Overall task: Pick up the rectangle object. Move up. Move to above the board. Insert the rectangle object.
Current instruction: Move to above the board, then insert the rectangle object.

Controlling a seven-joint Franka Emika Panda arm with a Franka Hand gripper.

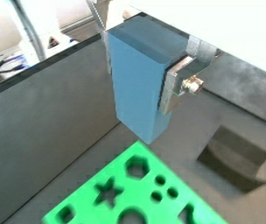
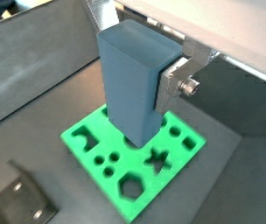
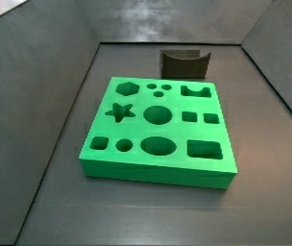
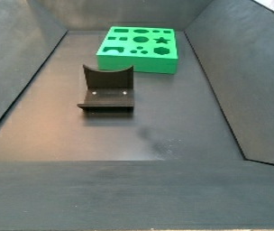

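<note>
My gripper [image 1: 142,79] is shut on the rectangle object [image 1: 136,74], a tall blue-grey block held upright. A silver finger [image 1: 178,83] presses its side and the opposite finger is hidden behind it. The same shows in both wrist views: gripper [image 2: 136,74], block [image 2: 129,83], finger [image 2: 173,83]. The block hangs well above the floor, and its lower end appears over the green board [image 2: 192,143], whose corner shows below [image 1: 133,166]. The board lies flat in both side views [image 3: 156,170] [image 4: 140,61]. Neither the gripper nor the block shows in the side views.
The dark fixture stands on the floor beside the board [image 3: 183,63] [image 4: 105,87], and shows in both wrist views [image 1: 233,157] [image 2: 13,206]. Dark sloping bin walls [image 3: 46,106] enclose the grey floor on all sides.
</note>
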